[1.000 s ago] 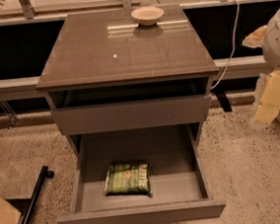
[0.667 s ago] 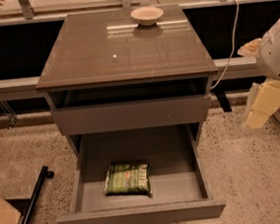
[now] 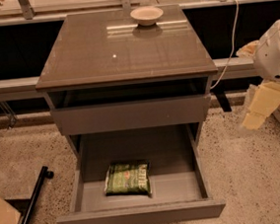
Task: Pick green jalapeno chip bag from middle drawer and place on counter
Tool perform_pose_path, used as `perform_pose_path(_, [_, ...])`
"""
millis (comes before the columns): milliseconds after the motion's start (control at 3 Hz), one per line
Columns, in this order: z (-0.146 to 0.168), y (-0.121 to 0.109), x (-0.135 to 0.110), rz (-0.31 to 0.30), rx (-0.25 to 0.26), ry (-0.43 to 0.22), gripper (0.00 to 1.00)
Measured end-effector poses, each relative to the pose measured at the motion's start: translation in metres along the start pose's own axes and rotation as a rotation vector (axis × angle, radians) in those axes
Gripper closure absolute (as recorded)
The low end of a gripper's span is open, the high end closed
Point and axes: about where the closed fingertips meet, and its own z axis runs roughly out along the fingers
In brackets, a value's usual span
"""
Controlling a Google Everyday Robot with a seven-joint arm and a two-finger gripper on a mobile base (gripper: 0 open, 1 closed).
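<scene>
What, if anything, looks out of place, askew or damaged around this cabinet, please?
Nothing serious stands out. The chip bag lies flat in the open drawer, turned slightly askew to its front, with nothing spilled. A bowl sits upright near the back of the counter. The gripper hangs to the right, clear of the drawer.

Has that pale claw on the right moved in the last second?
Yes. The gripper, out to the right of the counter, has drifted left and slightly down, closer to the counter's right edge.

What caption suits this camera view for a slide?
Green jalapeno chip bag lies in the open middle drawer; gripper hangs apart at far right; small bowl sits on the counter.
</scene>
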Motion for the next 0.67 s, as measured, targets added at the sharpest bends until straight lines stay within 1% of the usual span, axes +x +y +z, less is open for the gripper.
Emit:
perform_pose_path(333, [0.04,0.012,-0.009,0.012,-0.033,-0.056,0.0])
perform_pose_path(667, [0.095,0.016,-0.016,0.045,-0.048,-0.152,0.0])
